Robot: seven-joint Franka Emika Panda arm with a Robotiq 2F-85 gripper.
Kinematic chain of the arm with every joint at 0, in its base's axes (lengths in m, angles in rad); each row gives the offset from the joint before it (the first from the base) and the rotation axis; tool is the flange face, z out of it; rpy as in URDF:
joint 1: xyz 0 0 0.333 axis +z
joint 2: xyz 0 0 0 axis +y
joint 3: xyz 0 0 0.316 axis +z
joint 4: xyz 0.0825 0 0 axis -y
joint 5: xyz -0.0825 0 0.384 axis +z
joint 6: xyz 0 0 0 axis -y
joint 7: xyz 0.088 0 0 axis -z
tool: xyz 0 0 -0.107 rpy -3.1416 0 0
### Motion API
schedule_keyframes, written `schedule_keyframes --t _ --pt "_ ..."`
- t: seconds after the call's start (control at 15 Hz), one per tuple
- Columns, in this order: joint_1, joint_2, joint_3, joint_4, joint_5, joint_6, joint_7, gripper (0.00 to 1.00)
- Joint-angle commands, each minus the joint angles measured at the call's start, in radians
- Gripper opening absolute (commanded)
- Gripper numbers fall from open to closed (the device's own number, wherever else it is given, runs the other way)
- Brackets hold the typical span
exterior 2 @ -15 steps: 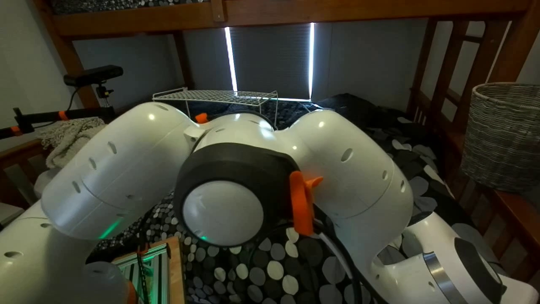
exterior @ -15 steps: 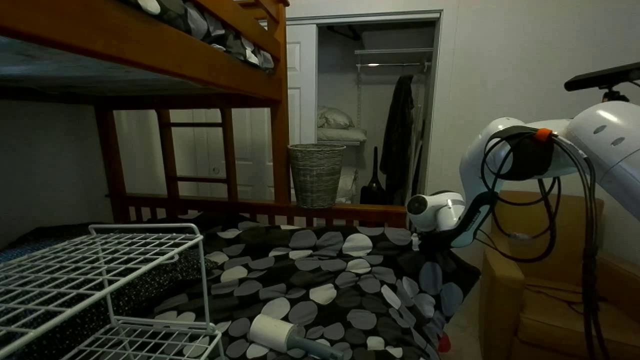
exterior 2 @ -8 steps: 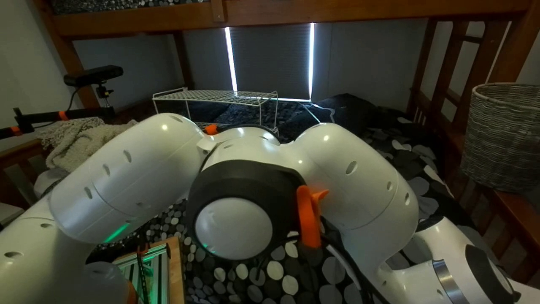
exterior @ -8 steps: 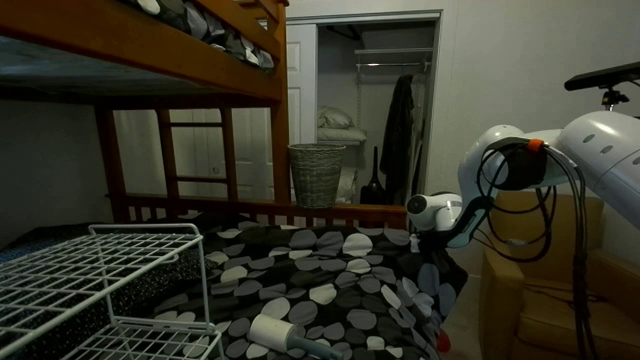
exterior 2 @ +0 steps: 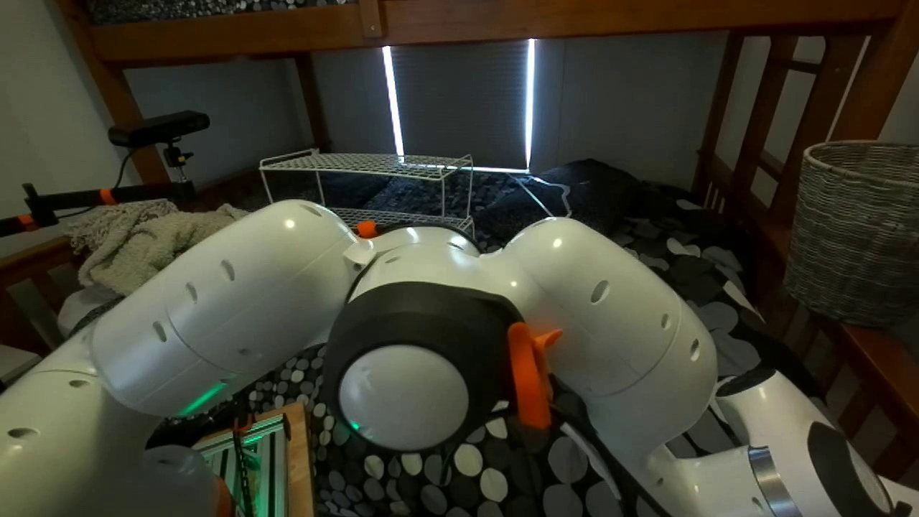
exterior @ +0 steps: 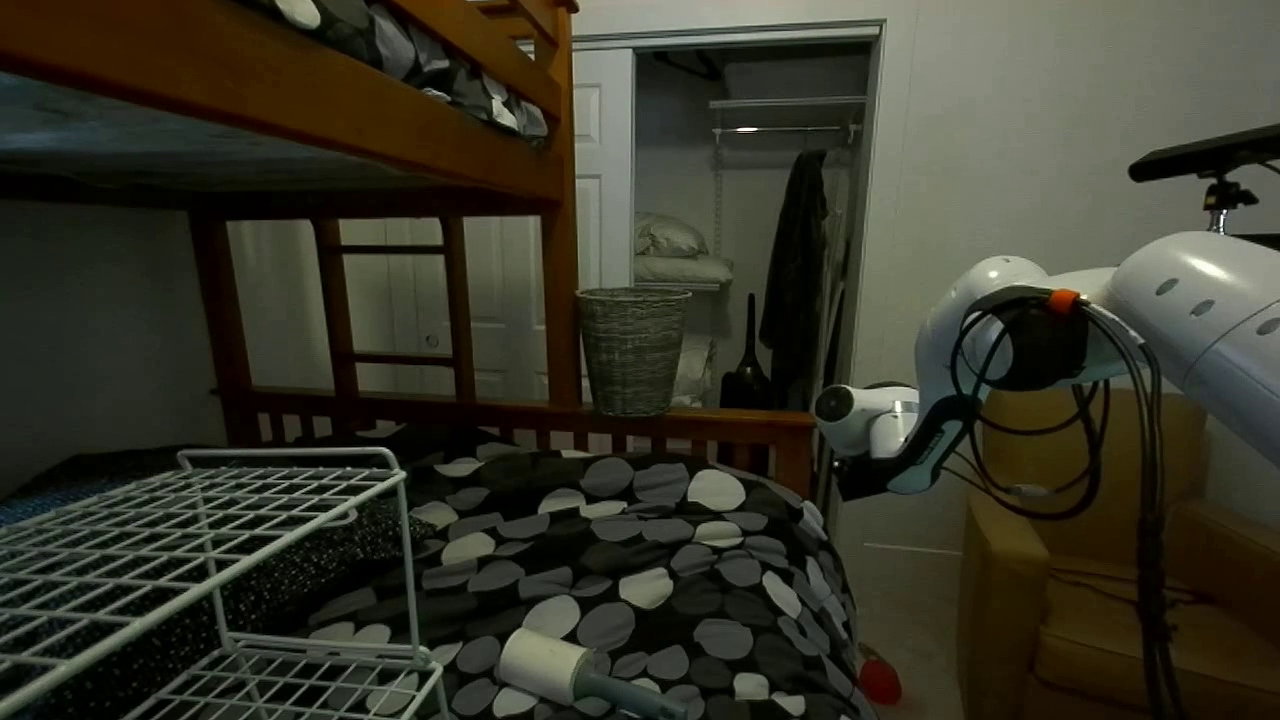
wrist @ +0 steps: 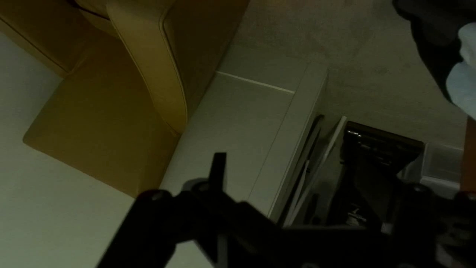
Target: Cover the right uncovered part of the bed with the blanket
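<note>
The blanket (exterior: 650, 590), black with white and grey ovals, lies across the lower bunk bed and slopes down at its right side. In an exterior view, the bed's slatted end rail (exterior: 740, 428) and right corner post show beyond the cloth. My gripper (wrist: 316, 178) has its dark fingers (wrist: 217, 171) spread apart in the wrist view, with no cloth between them. A bit of the blanket (wrist: 463, 85) appears at that view's right edge, clear of the fingers. The hand hovers past the bed's right corner, its fingertips visible in only one exterior view.
A white wire rack (exterior: 300, 500) and a lint roller (exterior: 545, 665) rest on the bed. A wicker basket (exterior: 635, 350) stands on the end rail. Right of the bed are a tan armchair (exterior: 1010, 590) and a red object (exterior: 880, 682) on the floor.
The blanket's raised right corner has come free of my gripper and dropped beside the bed, showing more of the post and the red object. The arm has sunk slightly.
</note>
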Motion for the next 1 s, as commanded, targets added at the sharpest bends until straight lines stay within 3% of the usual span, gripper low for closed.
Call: schedule_keyframes --t 0.0,0.33,0.93 --pt "0.008 -0.037 -0.011 -0.043 0.104 -0.015 -0.118 1.0" --pt "0.009 -0.168 -0.012 -0.184 0.229 0.028 -0.309 1.0" --pt "0.057 -0.46 -0.016 -0.5 0.448 0.05 -0.542 1.0"
